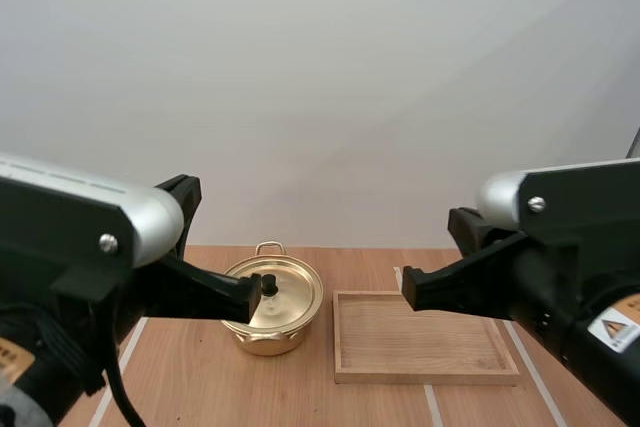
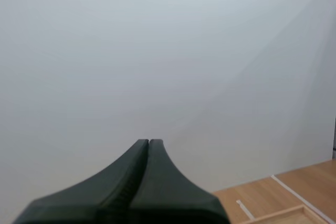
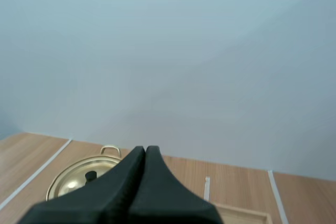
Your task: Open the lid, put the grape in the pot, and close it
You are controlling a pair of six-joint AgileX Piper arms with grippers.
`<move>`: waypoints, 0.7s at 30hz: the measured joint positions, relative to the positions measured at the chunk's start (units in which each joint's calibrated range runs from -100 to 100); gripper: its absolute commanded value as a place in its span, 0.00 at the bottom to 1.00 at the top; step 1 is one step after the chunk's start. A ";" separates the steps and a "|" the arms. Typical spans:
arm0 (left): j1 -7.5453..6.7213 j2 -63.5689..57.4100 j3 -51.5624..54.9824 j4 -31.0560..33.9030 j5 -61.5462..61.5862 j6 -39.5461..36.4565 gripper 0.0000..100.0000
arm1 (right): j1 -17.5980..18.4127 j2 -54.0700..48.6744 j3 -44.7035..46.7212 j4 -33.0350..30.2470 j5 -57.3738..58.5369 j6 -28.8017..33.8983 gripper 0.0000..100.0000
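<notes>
A golden pot [image 1: 272,332] stands on the wooden table, its lid [image 1: 280,297] with a black knob [image 1: 269,283] resting on it. My left gripper [image 1: 256,292] is shut on nothing and hangs in the air, its tip to the left of the pot in the high view. In the left wrist view its fingers [image 2: 149,143] lie together as one dark wedge. My right gripper [image 1: 408,289] is also shut and raised, hiding the tray's far right corner in the high view. From the right wrist view the pot [image 3: 81,177] shows beyond the shut fingers [image 3: 145,150].
A shallow wooden tray [image 1: 425,347] lies to the right of the pot, with nothing in it. White tape lines [image 1: 121,367] run along the table. A plain white wall stands behind the table.
</notes>
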 measured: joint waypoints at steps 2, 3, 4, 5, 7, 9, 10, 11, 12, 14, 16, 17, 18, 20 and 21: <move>0.00 -2.68 1.58 0.00 -1.31 -0.51 0.00 | 0.00 -2.65 0.00 0.00 -2.31 0.23 0.00; 0.00 -3.34 1.76 0.00 -1.53 -0.61 0.00 | 0.00 -3.43 0.00 0.00 -2.67 0.34 0.00; 0.00 -4.86 2.46 0.00 -2.46 -0.80 0.00 | 0.00 -5.31 0.00 0.00 -3.39 0.44 0.00; 0.00 -5.25 2.44 0.00 -2.48 -0.80 0.00 | 0.00 -5.67 0.00 0.00 -3.60 0.44 0.00; 0.00 -6.84 2.90 0.00 -2.83 -0.94 0.00 | 0.00 -6.98 0.00 -0.09 -3.60 0.52 0.00; 0.00 -7.77 3.34 0.00 -3.18 -0.94 0.00 | 0.00 -8.53 0.00 -0.09 -3.98 0.62 0.00; 0.00 -8.47 4.04 0.00 -3.91 -0.94 0.00 | 0.00 -9.34 0.86 -0.09 -6.06 0.71 0.00; 0.00 -8.73 4.40 0.00 -4.09 -0.94 0.00 | -0.10 -9.55 1.33 -0.12 -6.25 0.73 0.00; 0.15 -8.85 5.02 0.03 -5.23 -0.94 0.00 | -0.41 -10.01 2.78 -0.34 -8.11 0.82 0.00; 0.47 -8.95 6.50 0.27 -6.56 -0.94 0.00 | -1.19 -10.01 5.36 -0.57 -10.15 0.82 0.00; 0.86 -8.95 7.90 0.52 -8.04 -1.26 0.00 | -2.00 -10.01 8.97 -0.57 -13.30 0.82 0.00; 0.87 -8.95 8.04 0.52 -8.29 -1.26 0.00 | -2.30 -10.01 10.82 -0.57 -15.22 0.82 0.00; 1.04 -8.95 8.98 0.74 -9.75 -1.26 0.00 | -2.61 -10.01 12.72 -0.57 -17.58 0.82 0.00; 1.13 -8.95 9.61 1.10 -10.44 -1.26 0.00 | -2.95 -10.01 15.88 -0.57 -21.71 0.82 0.00; 1.16 -8.95 9.91 1.10 -10.59 -1.26 0.00 | -3.00 -10.01 17.74 -0.98 -23.73 0.82 0.00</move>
